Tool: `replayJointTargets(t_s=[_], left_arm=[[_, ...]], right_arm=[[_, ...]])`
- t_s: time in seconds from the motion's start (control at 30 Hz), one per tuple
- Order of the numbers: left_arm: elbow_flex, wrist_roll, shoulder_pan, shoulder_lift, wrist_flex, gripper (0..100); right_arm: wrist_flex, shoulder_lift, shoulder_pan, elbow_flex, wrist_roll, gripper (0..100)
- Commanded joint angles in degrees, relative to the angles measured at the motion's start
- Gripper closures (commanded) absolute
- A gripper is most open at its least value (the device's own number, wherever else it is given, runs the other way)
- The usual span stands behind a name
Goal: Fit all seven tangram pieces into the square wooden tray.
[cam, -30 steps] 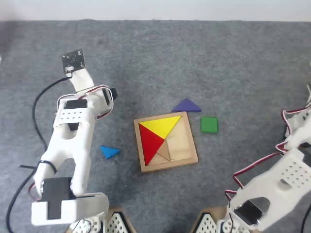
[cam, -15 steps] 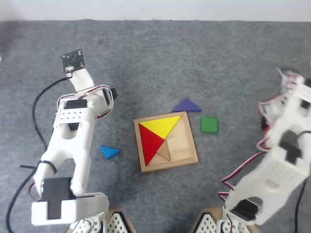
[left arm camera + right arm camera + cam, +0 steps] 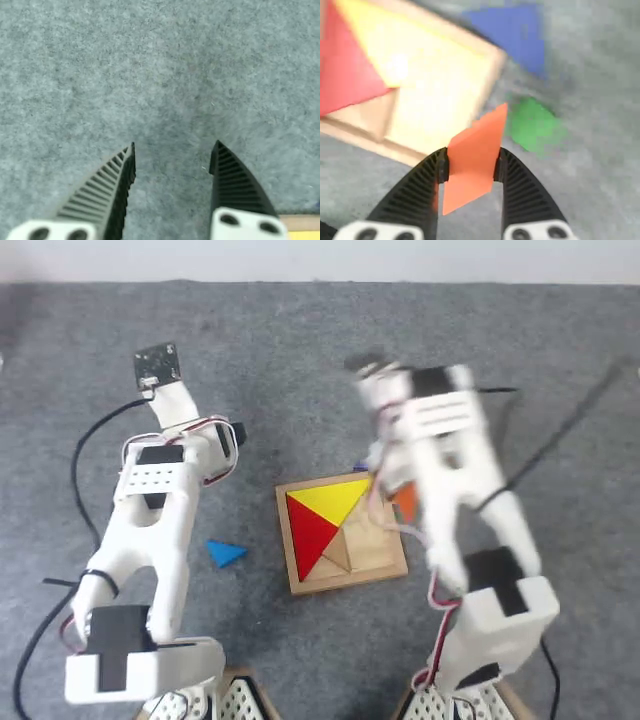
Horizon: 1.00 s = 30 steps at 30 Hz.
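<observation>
Your grey carpeted bench (image 3: 520, 330) carries the whole scene, with both white arms planted at its near edge. Your right arm (image 3: 460, 460) stretches across the right side of the square wooden tray (image 3: 330, 583), and its tool (image 3: 471, 155) is pinching an orange piece (image 3: 475, 135) flat between the two ribbed fingers. The high view places that piece just beside the tray's right rim. The right wrist view shows it over the carpet off a corner of the tray, between the tray and the green square; you cannot tell whether it touches the carpet. Your left arm (image 3: 150, 520) reaches up the left side of the bench, well apart from the tray, and its tool (image 3: 174, 146) hangs over bare carpet with the fingers spread and nothing between them. The tray sits near the middle of the bench, turned slightly out of line with the bench edges. Inside it, a large yellow triangle (image 3: 332, 500) lies along the far side, and a large red triangle (image 3: 308, 532) lies along the left side, the two meeting edge to edge. A blue-violet triangle (image 3: 517, 30) rests on the carpet just beyond the tray's far right corner. The green square (image 3: 532, 125) lies on the carpet near the tray's right side. A small blue triangle (image 3: 225, 553) sits alone on the carpet between the left arm and the tray.
</observation>
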Motion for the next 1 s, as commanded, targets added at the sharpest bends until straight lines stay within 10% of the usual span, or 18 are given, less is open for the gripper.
replayJointTargets(t_s=[0.0,0.53,0.97], left_arm=[[-0.2,-0.4,0.1,-2.6,-1.1,76],[-0.4,-0.4,0.2,-2.8,-1.0,76],[-0.4,-0.4,0.2,-2.8,-1.0,76]], right_arm=[[-6.4,-3.8,-5.2,6.2,-1.9,99.1],[-15.3,2.6,-7.7,9.7,-21.7,99.1],[-16.1,4.4,-3.2,8.4,-22.3,99.1]])
